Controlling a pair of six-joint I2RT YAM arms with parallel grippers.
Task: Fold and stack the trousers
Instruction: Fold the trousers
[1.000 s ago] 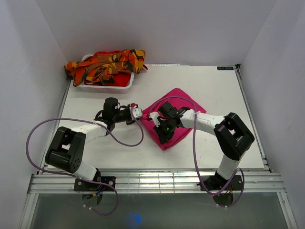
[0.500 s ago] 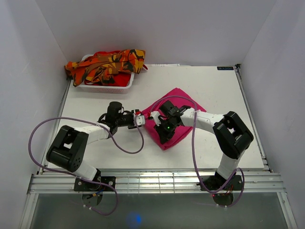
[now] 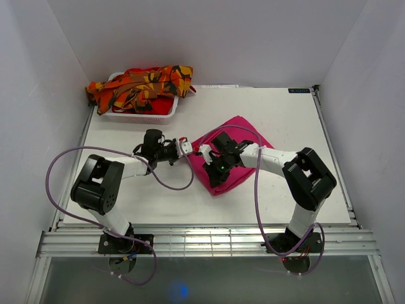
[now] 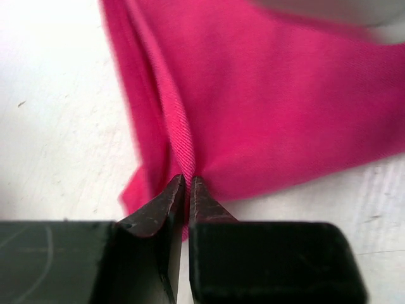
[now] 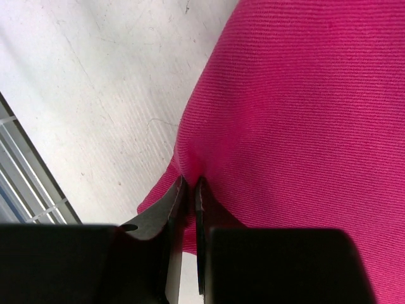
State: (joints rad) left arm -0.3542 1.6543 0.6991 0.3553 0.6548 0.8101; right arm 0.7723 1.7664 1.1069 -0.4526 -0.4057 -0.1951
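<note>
Now the pink trousers [image 3: 239,130] lie partly folded on the worktop [image 3: 291,120], under both arms; the left hand [image 3: 184,147] has its fingers pressed nearly together on a raised ridge of cloth at the garment's edge, right at its tips; the right hand [image 3: 213,166], just beside it, pinches a small pucker at another edge; the orange trousers [image 3: 142,82] lie heaped over the basket [image 3: 136,116], well beyond the left hand. Likely trouble: each pinch looks thin, so only the top layer may lift and the fold slide apart; uneven pulling between the hands could skew it.
</note>
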